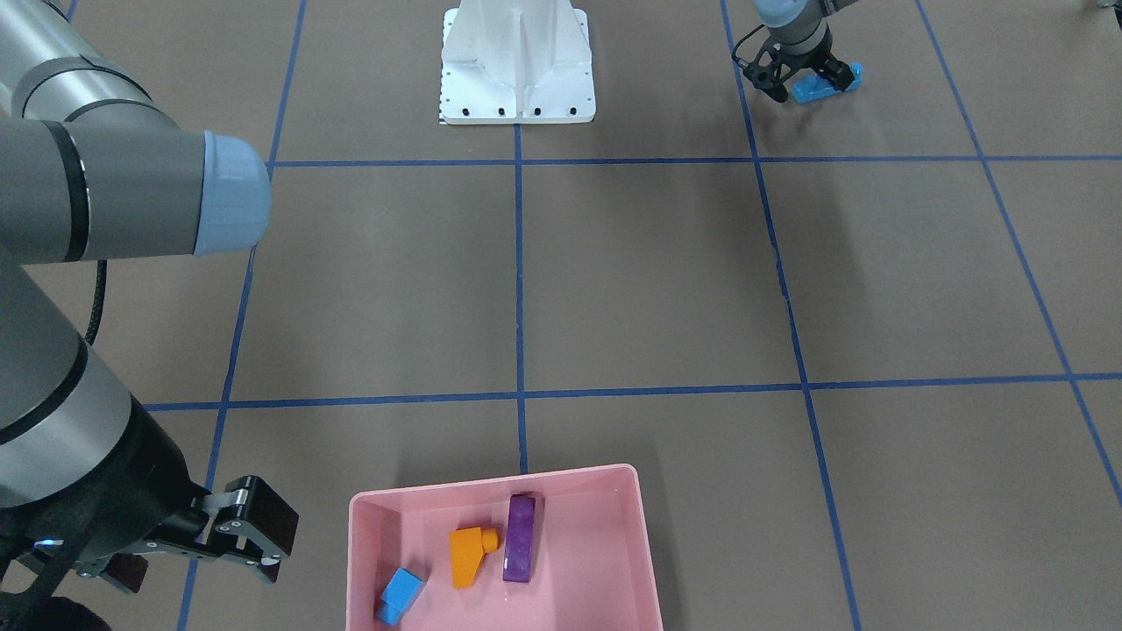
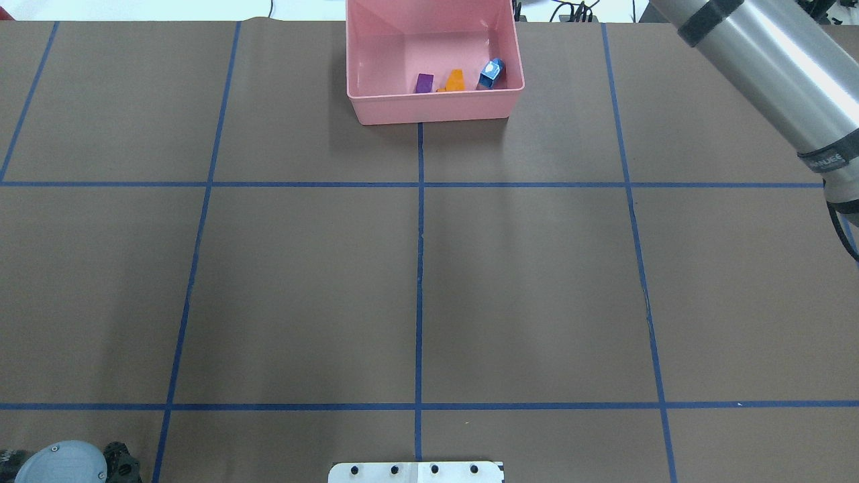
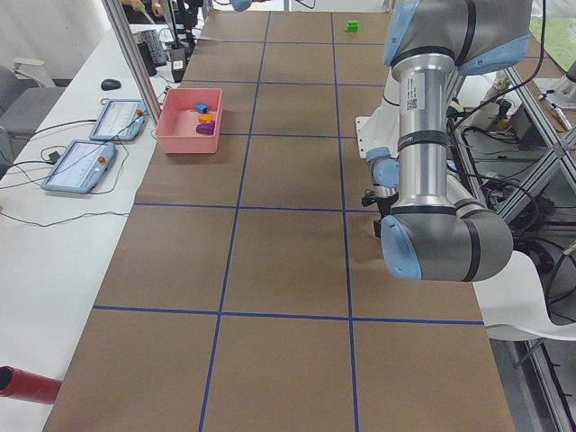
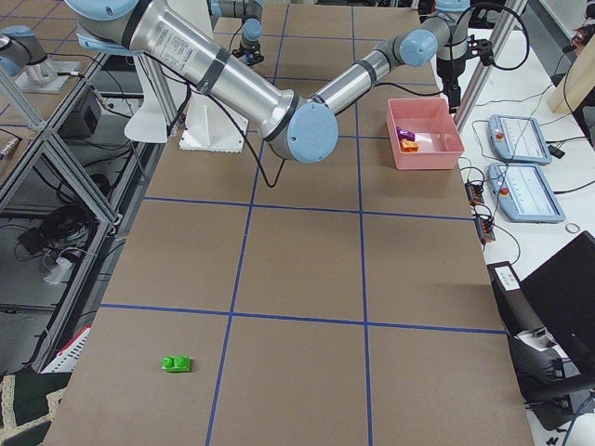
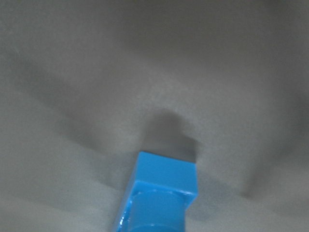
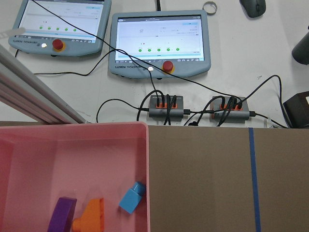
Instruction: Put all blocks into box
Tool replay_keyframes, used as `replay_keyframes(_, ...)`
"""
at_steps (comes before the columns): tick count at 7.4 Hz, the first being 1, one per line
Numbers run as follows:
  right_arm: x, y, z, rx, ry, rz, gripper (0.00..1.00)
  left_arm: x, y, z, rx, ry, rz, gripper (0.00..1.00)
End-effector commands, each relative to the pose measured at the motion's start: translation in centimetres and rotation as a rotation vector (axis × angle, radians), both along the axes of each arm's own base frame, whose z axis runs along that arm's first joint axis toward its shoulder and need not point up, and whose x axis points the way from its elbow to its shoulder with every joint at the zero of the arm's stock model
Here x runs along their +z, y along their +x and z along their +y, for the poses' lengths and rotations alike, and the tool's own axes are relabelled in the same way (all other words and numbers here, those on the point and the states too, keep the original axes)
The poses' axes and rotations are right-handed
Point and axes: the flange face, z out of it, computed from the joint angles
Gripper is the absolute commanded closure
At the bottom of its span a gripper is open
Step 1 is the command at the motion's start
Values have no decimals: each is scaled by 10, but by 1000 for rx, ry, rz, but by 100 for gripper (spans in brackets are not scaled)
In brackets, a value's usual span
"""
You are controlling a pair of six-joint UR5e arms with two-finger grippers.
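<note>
The pink box [image 1: 491, 482] stands at the table's far edge from the robot and also shows in the overhead view [image 2: 436, 107]. In it lie the orange sloped block [image 1: 466, 556], the purple sloped block [image 1: 519, 539] and the tiny blue cube [image 1: 401, 594]. The long blue bar [image 1: 824, 85] lies on the table near the robot's base. My left gripper [image 1: 805, 83] is down over it, fingers spread on either side. The left wrist view shows the bar's end [image 5: 164, 193] up close. My right gripper [image 1: 193, 561] is open and empty beside the box.
The white robot base [image 1: 517, 79] stands at the table's near middle. A small green object [image 4: 176, 363] lies at the table's right end. Two control tablets [image 6: 159, 43] and cables lie just beyond the box. A red cylinder [image 3: 27, 382] lies off the table.
</note>
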Motion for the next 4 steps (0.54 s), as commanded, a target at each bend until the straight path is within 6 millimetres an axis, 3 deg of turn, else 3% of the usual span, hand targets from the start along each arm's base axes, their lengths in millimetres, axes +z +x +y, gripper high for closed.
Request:
replay_keyframes(1, -1, 2, 0, -8, 7, 1, 0, 4, 0, 0, 1, 0, -8, 10)
replay_keyframes(3, -10, 29, 8, -57, -20, -16, 0, 2, 1, 0, 2, 0, -2, 18)
replay_keyframes(4, -21, 45, 23, -99, -36, 28, 0, 2, 2, 0, 4, 1, -2, 24)
